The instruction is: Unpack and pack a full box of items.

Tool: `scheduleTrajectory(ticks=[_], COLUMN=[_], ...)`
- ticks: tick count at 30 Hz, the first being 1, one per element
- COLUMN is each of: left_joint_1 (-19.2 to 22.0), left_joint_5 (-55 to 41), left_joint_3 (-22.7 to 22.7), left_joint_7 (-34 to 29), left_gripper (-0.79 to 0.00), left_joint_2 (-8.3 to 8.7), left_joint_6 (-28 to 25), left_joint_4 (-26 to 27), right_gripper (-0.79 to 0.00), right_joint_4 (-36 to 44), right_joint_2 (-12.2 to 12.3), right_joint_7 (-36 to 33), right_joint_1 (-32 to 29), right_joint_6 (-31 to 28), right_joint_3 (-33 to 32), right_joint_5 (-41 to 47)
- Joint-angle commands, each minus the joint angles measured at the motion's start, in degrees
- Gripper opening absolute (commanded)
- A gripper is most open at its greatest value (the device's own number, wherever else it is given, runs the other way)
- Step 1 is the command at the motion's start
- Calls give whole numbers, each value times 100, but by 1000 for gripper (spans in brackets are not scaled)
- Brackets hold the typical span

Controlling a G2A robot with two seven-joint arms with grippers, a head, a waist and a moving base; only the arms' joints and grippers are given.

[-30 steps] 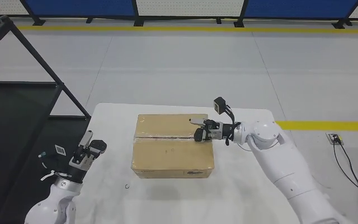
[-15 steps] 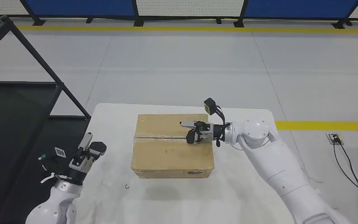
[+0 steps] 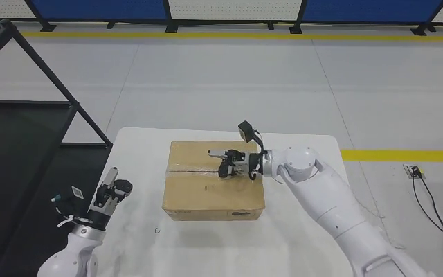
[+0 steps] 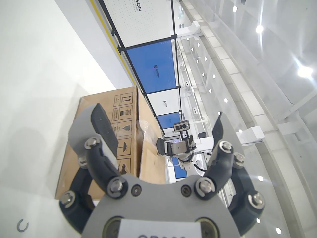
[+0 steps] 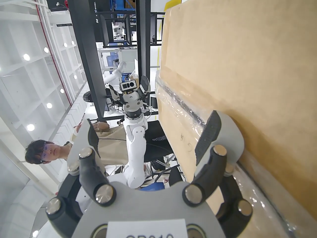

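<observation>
Box (image 3: 208, 194) sits shut in the middle of the table (image 3: 138, 149), its top flaps meeting at a seam (image 3: 190, 167) that runs across its width. The left wrist view shows its printed side (image 4: 125, 105), and the right wrist view shows its top (image 5: 235, 63), with clear crinkled tape (image 5: 178, 101) over the seam.

The right gripper (image 3: 221, 162) is over the box top near the middle of the seam, lying sideways. Its jaws stand wide with nothing between them (image 5: 149, 130). One finger (image 5: 210, 134) lies right at the tape, the other is up off the cardboard. I cannot tell whether the lower finger presses on the tape. The left wrist view shows this gripper farther off, above the box (image 4: 174, 147).

The left gripper (image 3: 118, 181) is at the table's left edge, well apart from the box and pointing toward it. Its jaws are also wide and hold nothing (image 4: 158, 115).

A small open ring (image 3: 158, 230) lies on the table near the box's front left corner, also seen from the left wrist (image 4: 22, 225).
</observation>
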State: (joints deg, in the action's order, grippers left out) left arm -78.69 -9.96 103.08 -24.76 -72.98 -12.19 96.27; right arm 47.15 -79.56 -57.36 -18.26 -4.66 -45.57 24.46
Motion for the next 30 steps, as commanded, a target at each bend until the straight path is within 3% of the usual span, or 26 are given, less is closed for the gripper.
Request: scheduleTrajectory(ticks=[1, 30], left_joint_1=[-7, -290], left_joint_5=[-5, -421], left_joint_3=[12, 208], left_joint_7=[-6, -74], left_gripper=[0, 0], left_joint_2=[9, 110], left_joint_6=[-4, -215], left_joint_4=[-17, -159], right_gripper=[0, 0], right_joint_4=[-61, -1214], right_joint_2=[-60, -1189], right_joint_7=[25, 530], right_joint_1=[47, 655], right_joint_6=[-8, -190], right_joint_3=[63, 885], right_joint_5=[35, 439])
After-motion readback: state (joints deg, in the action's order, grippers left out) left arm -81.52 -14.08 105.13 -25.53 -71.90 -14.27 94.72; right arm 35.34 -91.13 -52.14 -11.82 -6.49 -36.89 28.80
